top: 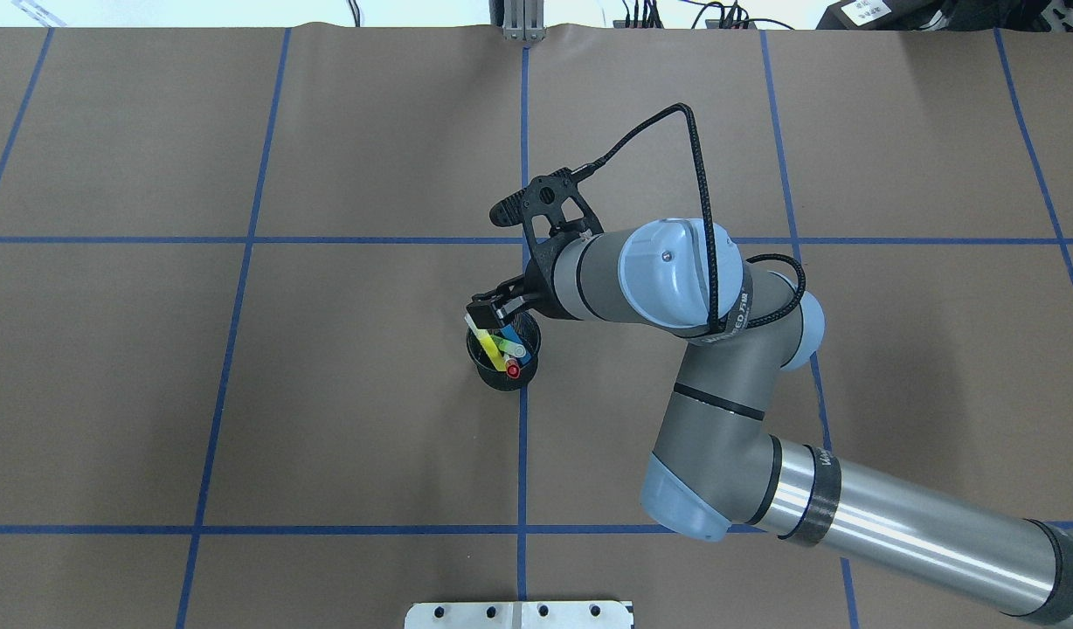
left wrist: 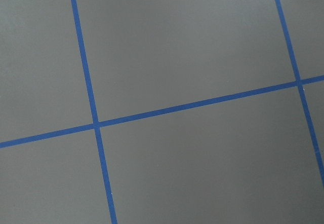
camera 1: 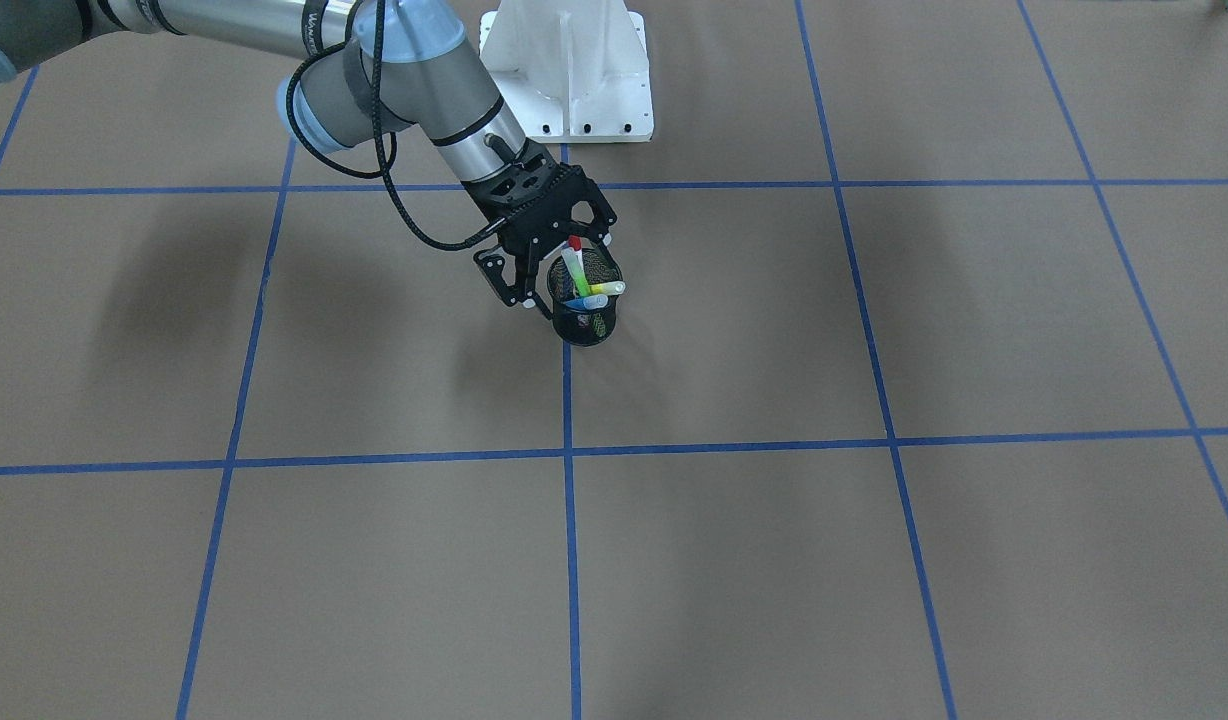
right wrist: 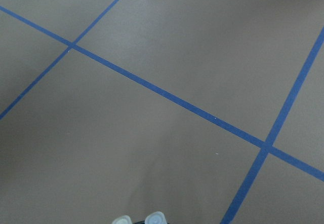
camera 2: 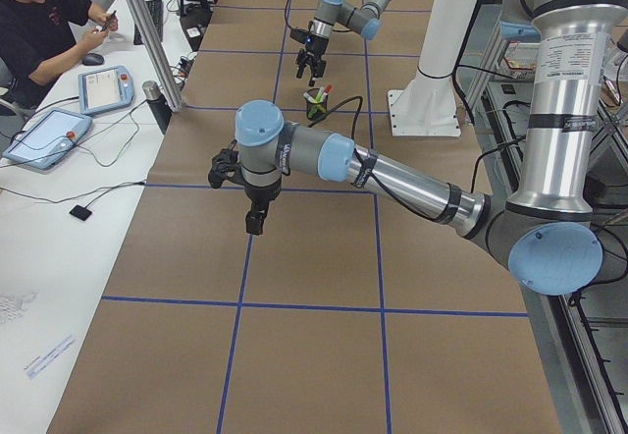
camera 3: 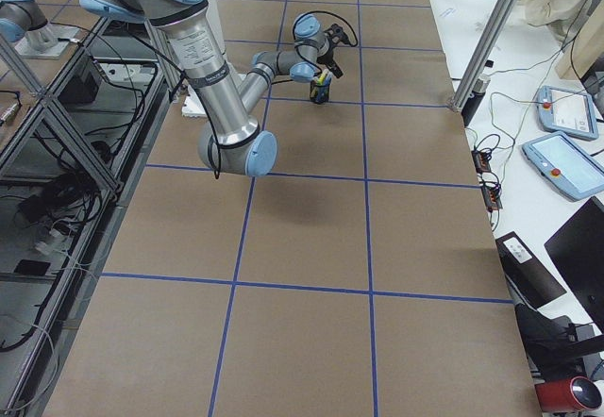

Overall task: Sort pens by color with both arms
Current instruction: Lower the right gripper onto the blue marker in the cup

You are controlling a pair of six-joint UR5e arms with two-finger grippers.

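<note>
A slim green pen (camera 1: 579,272), yellow pen (camera 1: 610,289), blue pen (camera 1: 580,302) and red-tipped white pen (camera 1: 575,243) are leaning in a round black mesh cup (camera 1: 586,328) on the brown, blue-gridded worktop (camera 1: 774,550). The right gripper (top: 488,307) is hanging just above them, its black fingers looking spread wide, gripping nothing. The left gripper (camera 2: 254,220) is hovering well away from the cup; I cannot tell how its fingers are set.

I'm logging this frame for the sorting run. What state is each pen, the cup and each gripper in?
Blue pen: in the cup, leaning.
Red-ended pen: in the cup, leaning.
Green pen: in the cup, leaning.
Yellow pen: in the cup, leaning.
Mesh cup: upright, holding all four pens.
Right gripper: at the cup, pads wide apart, gripping nothing.
Left gripper: above the table, open or shut unclear.
</note>
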